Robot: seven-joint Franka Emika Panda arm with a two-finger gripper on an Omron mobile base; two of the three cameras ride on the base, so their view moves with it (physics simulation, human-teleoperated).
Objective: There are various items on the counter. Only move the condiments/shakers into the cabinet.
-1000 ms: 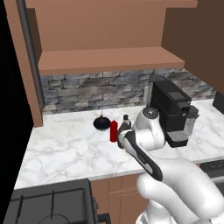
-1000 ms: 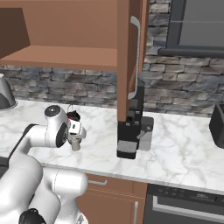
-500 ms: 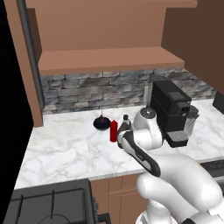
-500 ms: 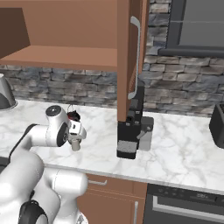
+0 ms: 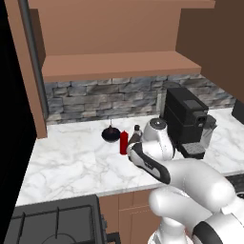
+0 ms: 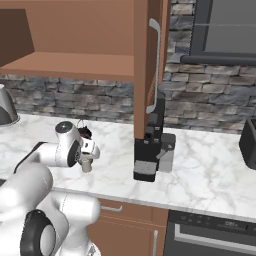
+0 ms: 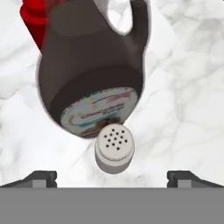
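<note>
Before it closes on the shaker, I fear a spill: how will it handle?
The shaker looks small and stiff, so probably light and easy between the open tool's tips. It is short and round, likely to roll if tipped. Its holed top may leak, and the brown bottle stands close behind.

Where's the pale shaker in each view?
Left base view: cannot tell; the arm covers the spot beside the red bottle.
Right base view: pale shaker left of the black coffee machine.
Hand view: low centre, before the dark brown bottle.
Landmark: the red bottle, hand view's top left.
</note>
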